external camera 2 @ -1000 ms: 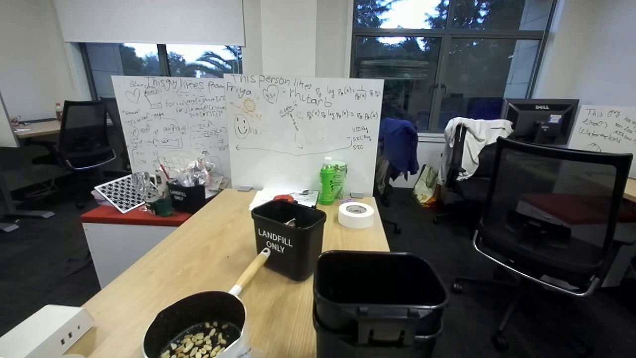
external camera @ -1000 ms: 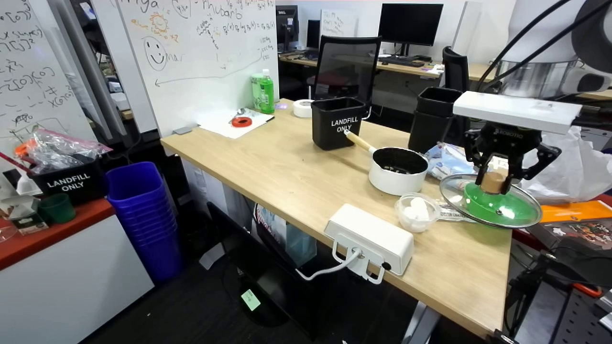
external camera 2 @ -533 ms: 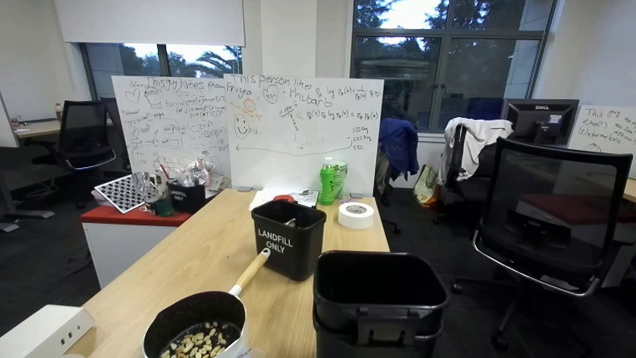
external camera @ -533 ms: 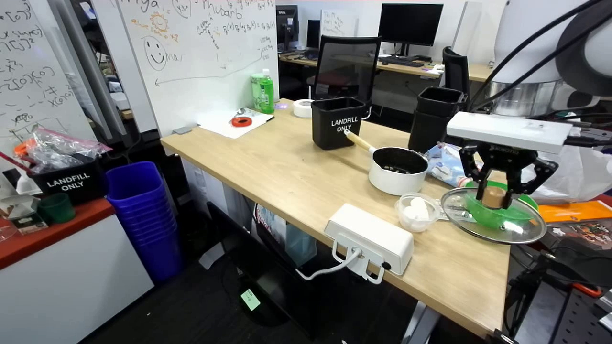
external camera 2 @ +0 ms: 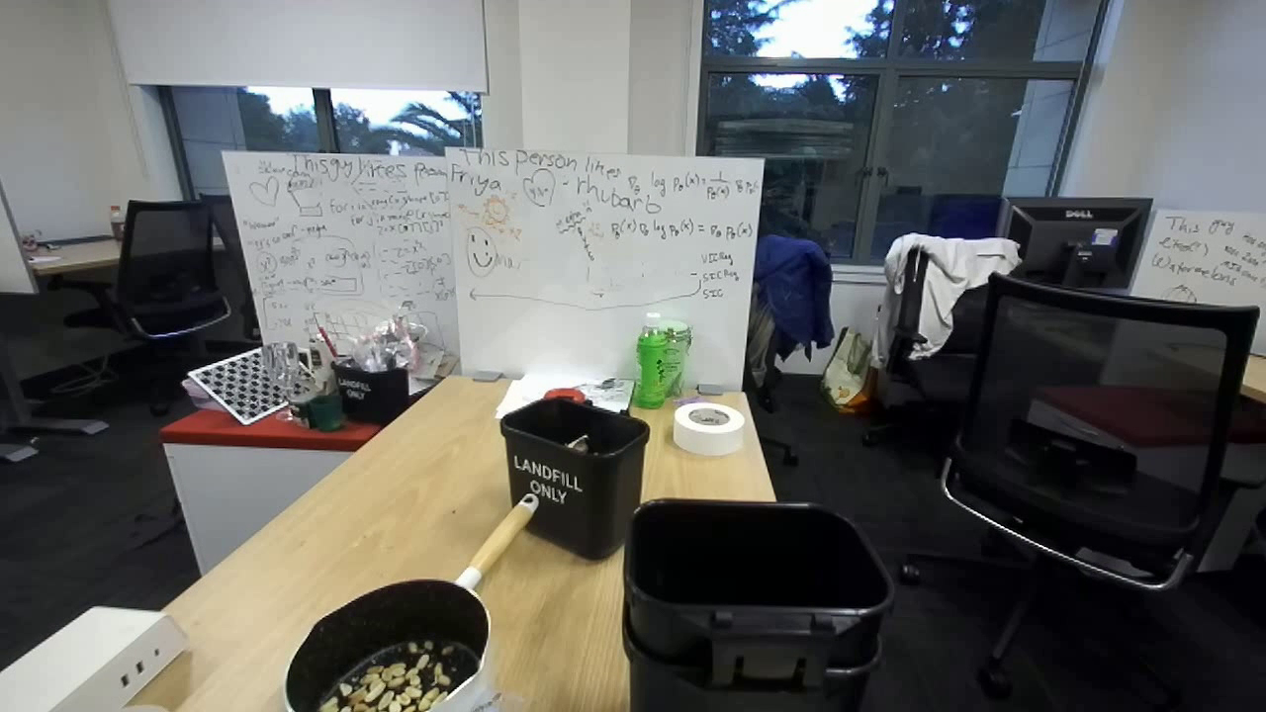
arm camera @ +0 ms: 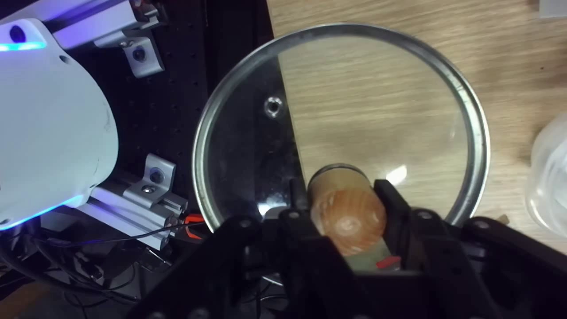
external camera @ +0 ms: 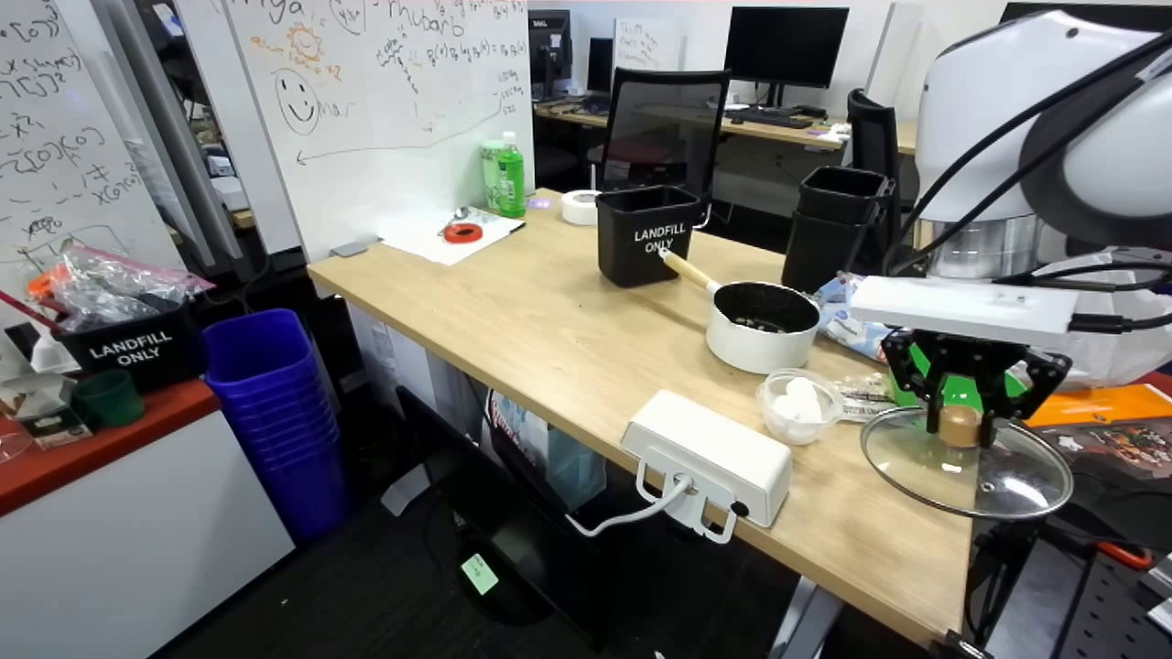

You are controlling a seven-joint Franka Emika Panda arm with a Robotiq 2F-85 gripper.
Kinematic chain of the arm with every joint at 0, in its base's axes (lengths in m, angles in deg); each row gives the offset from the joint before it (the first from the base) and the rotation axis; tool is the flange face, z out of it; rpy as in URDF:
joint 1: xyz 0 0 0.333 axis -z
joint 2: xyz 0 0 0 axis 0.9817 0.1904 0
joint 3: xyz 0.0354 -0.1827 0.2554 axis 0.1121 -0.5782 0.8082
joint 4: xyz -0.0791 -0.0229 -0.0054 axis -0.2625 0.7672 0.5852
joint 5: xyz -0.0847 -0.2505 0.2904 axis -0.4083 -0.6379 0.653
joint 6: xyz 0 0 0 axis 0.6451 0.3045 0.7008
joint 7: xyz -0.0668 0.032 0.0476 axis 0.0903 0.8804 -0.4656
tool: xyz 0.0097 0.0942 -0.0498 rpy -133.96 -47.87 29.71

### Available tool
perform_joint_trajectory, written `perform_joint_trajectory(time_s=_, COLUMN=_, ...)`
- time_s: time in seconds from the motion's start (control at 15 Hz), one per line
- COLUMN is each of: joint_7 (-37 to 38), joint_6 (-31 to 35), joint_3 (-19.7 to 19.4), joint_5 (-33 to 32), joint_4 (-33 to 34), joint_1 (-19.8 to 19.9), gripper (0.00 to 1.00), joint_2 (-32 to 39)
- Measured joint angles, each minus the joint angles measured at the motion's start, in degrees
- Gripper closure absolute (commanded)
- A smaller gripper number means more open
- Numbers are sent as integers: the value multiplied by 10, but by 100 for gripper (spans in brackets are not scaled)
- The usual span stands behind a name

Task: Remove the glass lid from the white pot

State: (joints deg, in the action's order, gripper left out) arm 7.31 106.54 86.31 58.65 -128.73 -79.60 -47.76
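Observation:
The glass lid (external camera: 920, 467) is a clear disc with a metal rim and a wooden knob. My gripper (external camera: 960, 428) is shut on that knob and holds the lid, slightly tilted, by the table's right edge. In the wrist view the gripper (arm camera: 343, 195) has a finger on each side of the knob, and the lid (arm camera: 372, 88) spans wood and the dark area past the edge. The gap under the lid cannot be judged. The white pot (external camera: 760, 346) stands uncovered on the table, apart from the lid. It also shows in an exterior view (external camera 2: 361, 618) with pale pieces inside.
A green bowl (external camera: 902, 389) is partly hidden behind the gripper. A clear tub with white items (external camera: 799, 409) and a white power box (external camera: 710, 448) lie left of the lid. Black bins (external camera: 641, 238) stand further back. The robot base (arm camera: 53, 119) shows in the wrist view.
The gripper has carried the lid down and slightly right in the exterior view, from in front of the green bowl to the table's right edge. The pot has not moved.

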Motion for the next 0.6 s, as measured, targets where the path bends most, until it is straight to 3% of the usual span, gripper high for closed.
perform_joint_trajectory(time_s=0.07, joint_7=-6, joint_6=0, joint_3=1, joint_5=0, joint_4=0, joint_1=-1, gripper=59, joint_2=6)
perform_joint_trajectory(time_s=0.33, joint_7=-6, joint_6=0, joint_3=1, joint_5=0, joint_4=2, joint_1=-1, gripper=59, joint_2=9)
perform_joint_trajectory(time_s=0.4, joint_7=-6, joint_6=0, joint_3=1, joint_5=0, joint_4=2, joint_1=-1, gripper=84, joint_2=9)
perform_joint_trajectory(time_s=0.6, joint_7=-2, joint_6=1, joint_3=1, joint_5=0, joint_4=2, joint_1=-1, gripper=84, joint_2=12)
